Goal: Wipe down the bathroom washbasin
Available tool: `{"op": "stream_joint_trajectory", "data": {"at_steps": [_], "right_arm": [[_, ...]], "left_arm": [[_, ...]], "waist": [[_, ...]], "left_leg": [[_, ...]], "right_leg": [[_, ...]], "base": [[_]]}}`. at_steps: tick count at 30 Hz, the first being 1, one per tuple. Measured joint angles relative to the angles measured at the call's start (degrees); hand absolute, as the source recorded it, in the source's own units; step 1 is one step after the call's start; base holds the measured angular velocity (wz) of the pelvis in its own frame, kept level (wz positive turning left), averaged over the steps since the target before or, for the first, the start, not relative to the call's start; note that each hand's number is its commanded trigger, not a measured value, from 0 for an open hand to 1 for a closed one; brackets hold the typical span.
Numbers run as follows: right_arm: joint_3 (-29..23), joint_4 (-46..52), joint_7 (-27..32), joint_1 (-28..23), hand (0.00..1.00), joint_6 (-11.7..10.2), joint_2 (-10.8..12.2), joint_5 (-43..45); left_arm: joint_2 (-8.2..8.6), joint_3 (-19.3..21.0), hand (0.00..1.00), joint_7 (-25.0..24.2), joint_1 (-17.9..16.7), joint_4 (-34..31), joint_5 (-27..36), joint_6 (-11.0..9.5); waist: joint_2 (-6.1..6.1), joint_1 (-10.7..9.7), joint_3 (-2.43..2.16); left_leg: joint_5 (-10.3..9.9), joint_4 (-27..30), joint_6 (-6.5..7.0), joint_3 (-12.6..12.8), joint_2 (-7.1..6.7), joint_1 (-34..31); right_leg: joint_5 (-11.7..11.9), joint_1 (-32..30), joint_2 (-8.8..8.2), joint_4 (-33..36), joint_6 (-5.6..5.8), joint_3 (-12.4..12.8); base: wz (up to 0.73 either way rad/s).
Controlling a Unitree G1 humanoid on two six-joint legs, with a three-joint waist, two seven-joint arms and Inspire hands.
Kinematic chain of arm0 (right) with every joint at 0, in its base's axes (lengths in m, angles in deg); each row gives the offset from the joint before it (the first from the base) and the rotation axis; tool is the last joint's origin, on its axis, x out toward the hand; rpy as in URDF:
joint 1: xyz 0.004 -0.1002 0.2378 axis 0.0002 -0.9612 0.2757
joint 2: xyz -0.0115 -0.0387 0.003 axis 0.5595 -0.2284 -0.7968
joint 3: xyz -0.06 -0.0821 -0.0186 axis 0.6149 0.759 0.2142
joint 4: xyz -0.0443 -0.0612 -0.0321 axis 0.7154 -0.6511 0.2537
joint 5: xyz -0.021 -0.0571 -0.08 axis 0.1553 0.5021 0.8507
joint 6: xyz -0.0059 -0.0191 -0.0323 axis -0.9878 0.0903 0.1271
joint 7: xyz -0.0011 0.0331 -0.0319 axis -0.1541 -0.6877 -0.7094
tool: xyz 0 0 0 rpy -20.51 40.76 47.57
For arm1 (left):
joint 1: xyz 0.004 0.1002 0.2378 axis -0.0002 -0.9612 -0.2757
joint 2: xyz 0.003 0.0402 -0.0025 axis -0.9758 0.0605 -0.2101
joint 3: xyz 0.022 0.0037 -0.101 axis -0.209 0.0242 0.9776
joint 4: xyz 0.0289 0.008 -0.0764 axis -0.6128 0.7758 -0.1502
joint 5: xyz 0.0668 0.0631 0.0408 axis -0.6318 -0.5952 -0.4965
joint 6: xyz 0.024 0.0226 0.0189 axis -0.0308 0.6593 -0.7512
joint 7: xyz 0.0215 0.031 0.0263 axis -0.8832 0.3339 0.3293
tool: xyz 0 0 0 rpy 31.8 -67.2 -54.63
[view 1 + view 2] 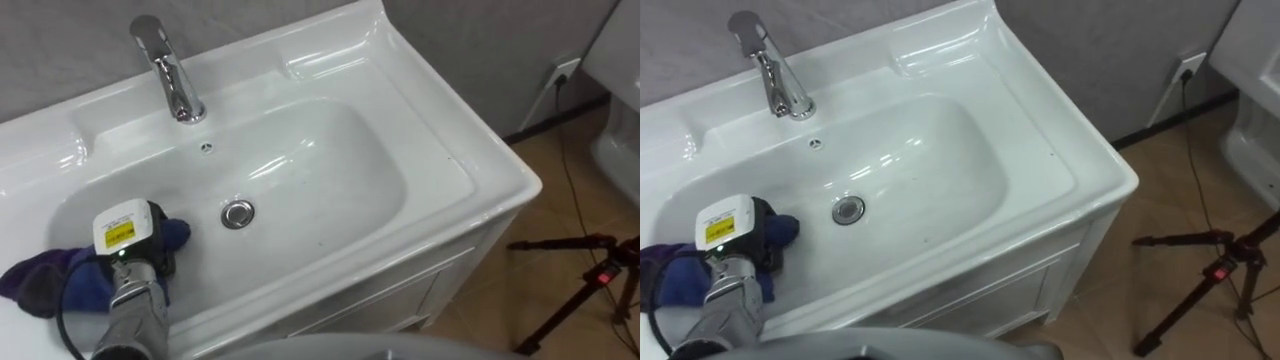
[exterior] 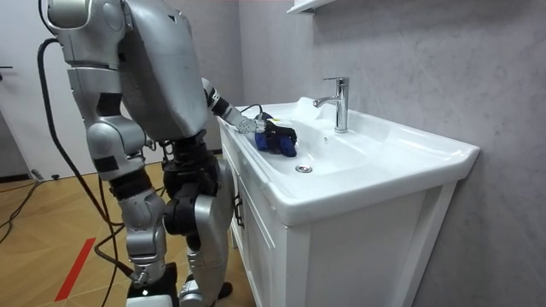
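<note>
**Left hand** (image 1: 148,248): Reaches down into the bowl at its left end. The fingers are buried in fabric under the back of the hand, so whether they curl round the fabric or press flat cannot be told.

**Cloth** (image 1: 45,280): Dark blue-purple, bunched beneath and around the left hand. It lies on the bowl's left slope, with one fold showing past the hand toward the drain. Judged soft, light and limp. It will crumple and not slide as a sheet, so it is best taken by the thick middle of the bunch with the palm bearing down, not by a loose edge.

**Basin** (image 1: 470,170): White glazed ceramic, glossy, judged hard and slick. The cloth should glide easily but needs pressure to clean.

**Drain** (image 1: 237,213): Metal, at the bowl's centre, just beside the cloth's near fold.

**Tap** (image 1: 170,70): Chrome, upright at the back ledge, above a small overflow hole (image 1: 207,147).

**Right hand** (image 2: 128,182): Hangs by the hip in the room view, finger state illegible.

**Tripod** (image 1: 590,275): Black, on the wood floor to the robot's right, well apart from the basin.
</note>
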Motion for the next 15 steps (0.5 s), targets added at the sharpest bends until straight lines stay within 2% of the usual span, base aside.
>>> {"op": "stream_joint_trajectory", "data": {"at_steps": [8,15], "right_arm": [[0.1,-0.3,0.7,0.3,0.00,-1.1,0.0,-1.2],[0.1,0.1,2.0,1.0,0.00,-3.0,-0.1,-3.1]], "left_arm": [[0.17,0.0,1.00,0.3,-0.1,-0.2,0.0,0.0],[1.29,0.9,1.00,0.6,0.7,-0.9,1.6,0.0]], "waist": [[0.36,-0.1,0.07],[0.36,-0.2,0.12]], "left_leg": [[0.0,0.0,0.00,-1.1,-0.06,-0.5],[0.0,0.1,0.02,-2.2,-0.45,-1.3]], "right_leg": [[0.0,-0.1,-0.11,-0.1,0.01,-0.9],[-0.3,-0.5,-0.62,-0.1,0.19,-2.3]], "base": [[0.06],[0.11]]}}
